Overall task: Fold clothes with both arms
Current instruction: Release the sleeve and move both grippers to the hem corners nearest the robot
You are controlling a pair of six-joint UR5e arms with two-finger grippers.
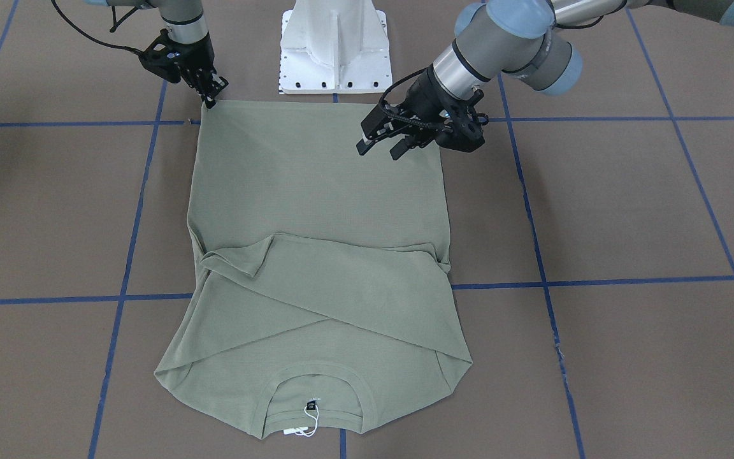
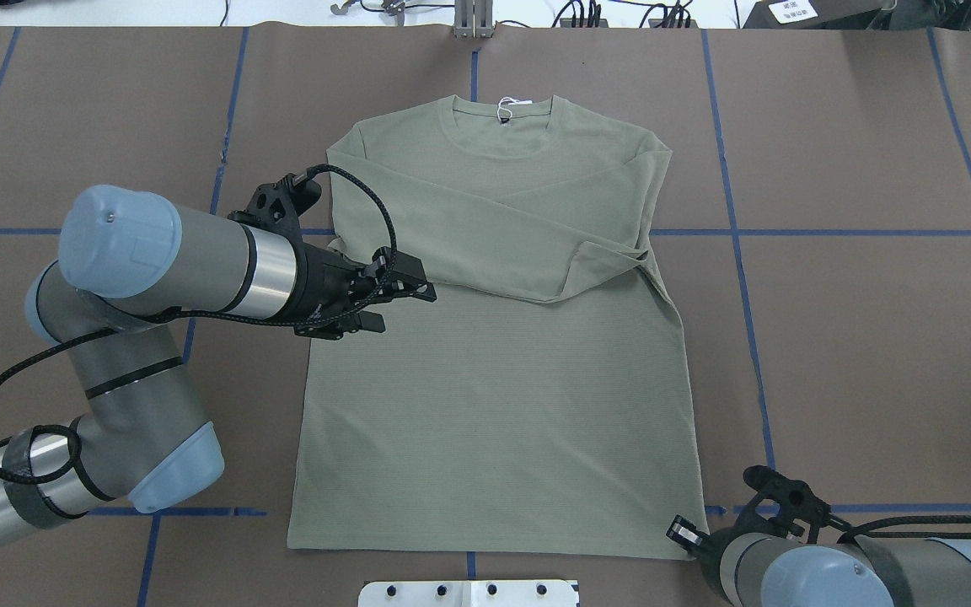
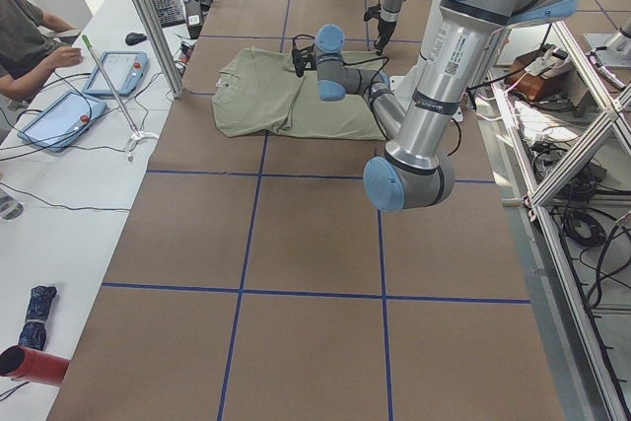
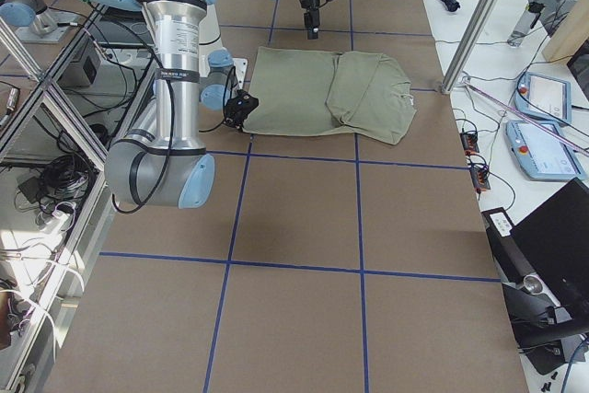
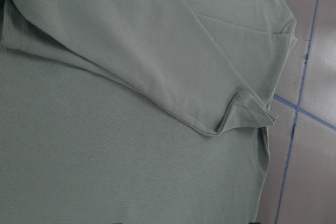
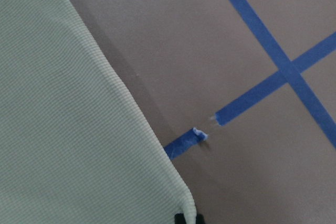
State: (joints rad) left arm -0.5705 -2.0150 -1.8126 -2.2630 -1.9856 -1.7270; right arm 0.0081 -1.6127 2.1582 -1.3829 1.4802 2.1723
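Observation:
The olive-green shirt [image 1: 316, 191] lies flat on the brown table, sleeves folded across the chest, neckline and white hang tag [image 1: 309, 424] toward the operators' side. It also shows in the overhead view [image 2: 494, 379]. My left gripper [image 1: 380, 152] is open and empty, held above the shirt's side edge [image 2: 405, 308]; its wrist view looks down on the folded sleeve [image 5: 241, 114]. My right gripper [image 1: 209, 101] is at the hem corner nearest the robot [image 2: 688, 539], fingers together on the cloth. The right wrist view shows that corner [image 6: 178, 198] at a black fingertip.
The white robot base [image 1: 335, 51] stands just behind the hem. Blue tape lines [image 1: 596, 280] grid the table. An operator [image 3: 25, 36] sits at a side table with tablets [image 3: 59, 115] beyond the neckline end. A metal post [image 3: 148, 17] stands at that edge.

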